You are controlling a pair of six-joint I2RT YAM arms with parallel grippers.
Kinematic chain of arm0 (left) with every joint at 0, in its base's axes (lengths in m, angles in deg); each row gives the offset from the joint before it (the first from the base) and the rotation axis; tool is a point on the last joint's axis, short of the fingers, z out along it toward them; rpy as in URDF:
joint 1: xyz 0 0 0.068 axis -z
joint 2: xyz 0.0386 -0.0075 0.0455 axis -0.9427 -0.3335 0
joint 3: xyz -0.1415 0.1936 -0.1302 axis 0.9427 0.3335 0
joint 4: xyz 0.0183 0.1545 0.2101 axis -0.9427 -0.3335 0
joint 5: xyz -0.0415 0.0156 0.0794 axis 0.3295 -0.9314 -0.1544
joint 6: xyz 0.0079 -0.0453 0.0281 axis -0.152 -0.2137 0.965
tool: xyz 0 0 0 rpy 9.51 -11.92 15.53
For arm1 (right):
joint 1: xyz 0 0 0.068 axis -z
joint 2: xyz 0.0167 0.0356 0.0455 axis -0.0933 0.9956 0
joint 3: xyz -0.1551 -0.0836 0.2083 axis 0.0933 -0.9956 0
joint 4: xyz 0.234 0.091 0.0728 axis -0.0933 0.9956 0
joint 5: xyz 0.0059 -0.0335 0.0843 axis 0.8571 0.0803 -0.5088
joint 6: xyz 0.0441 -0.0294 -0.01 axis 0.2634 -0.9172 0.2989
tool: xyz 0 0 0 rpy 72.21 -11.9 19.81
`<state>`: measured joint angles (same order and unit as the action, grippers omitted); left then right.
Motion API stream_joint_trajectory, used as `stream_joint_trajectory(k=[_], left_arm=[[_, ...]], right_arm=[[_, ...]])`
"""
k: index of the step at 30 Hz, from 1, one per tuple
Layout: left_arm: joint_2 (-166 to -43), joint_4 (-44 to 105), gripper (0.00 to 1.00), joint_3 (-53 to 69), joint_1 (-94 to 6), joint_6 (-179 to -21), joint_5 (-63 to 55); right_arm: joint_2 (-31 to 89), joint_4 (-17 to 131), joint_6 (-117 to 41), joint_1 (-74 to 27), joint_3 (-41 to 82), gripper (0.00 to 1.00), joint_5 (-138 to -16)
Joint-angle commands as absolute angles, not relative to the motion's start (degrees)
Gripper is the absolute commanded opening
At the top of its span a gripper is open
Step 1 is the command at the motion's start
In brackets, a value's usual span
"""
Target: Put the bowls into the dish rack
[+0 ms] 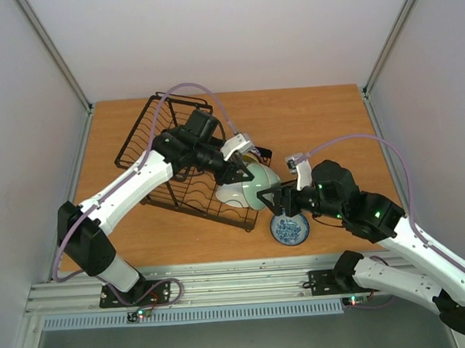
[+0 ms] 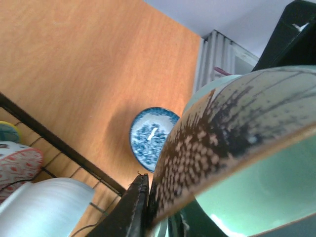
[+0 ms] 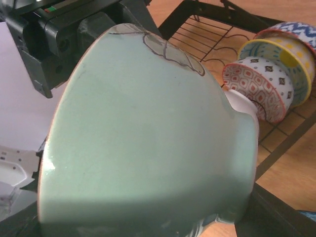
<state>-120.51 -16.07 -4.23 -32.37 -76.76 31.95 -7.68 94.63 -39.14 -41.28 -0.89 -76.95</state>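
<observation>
Dish rack: left half of the table, near end hidden by arm and bowl.
Pale green bowl: tilted over the rack's near right corner.
Blue bowl: on the table beside the rack.
Left gripper: narrow, pinching the green bowl's rim.
Right gripper: against that bowl; cannot tell if it grips.

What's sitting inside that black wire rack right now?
Four bowls standing on edge: white, red-patterned, yellow, blue zigzag. The green bowl covers the rack's near end, so anything there is hidden.
</observation>
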Motion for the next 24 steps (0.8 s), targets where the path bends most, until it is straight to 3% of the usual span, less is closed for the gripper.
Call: stream_joint_trajectory(k=[1, 4, 8, 11, 16, 24], left_arm=[[-117.8, -13.3, 0.17, -4.1, -34.1, -78.2, 21.0], [-117.5, -13.1, 0.30, -4.2, -34.1, -78.3, 19.1], [-116.4, -12.5, 0.55, -3.7, -34.0, -78.3, 17.4], [-115.2, -12.1, 0.67, -3.4, -34.0, -77.6, 14.2], [-111.9, -10.2, 0.73, -2.5, -34.1, -76.6, 5.0], [-107.6, -7.7, 0.74, -1.3, -35.0, -75.5, -8.9]], right_arm=[[-8.1, 102.5, -40.1, -41.0, 1.2, 0.01, -70.2], [-7.3, 104.2, -40.5, -41.0, 2.0, 0.01, -67.7], [-5.9, 106.5, -41.5, -41.0, 2.8, 0.01, -65.5], [-2.6, 107.7, -43.2, -40.9, 4.3, 0.01, -66.0], [6.8, 110.7, -48.9, -42.9, 8.8, 0.01, -64.7], [19.9, 115.4, -54.8, -52.5, 16.9, 0.01, -53.5]])
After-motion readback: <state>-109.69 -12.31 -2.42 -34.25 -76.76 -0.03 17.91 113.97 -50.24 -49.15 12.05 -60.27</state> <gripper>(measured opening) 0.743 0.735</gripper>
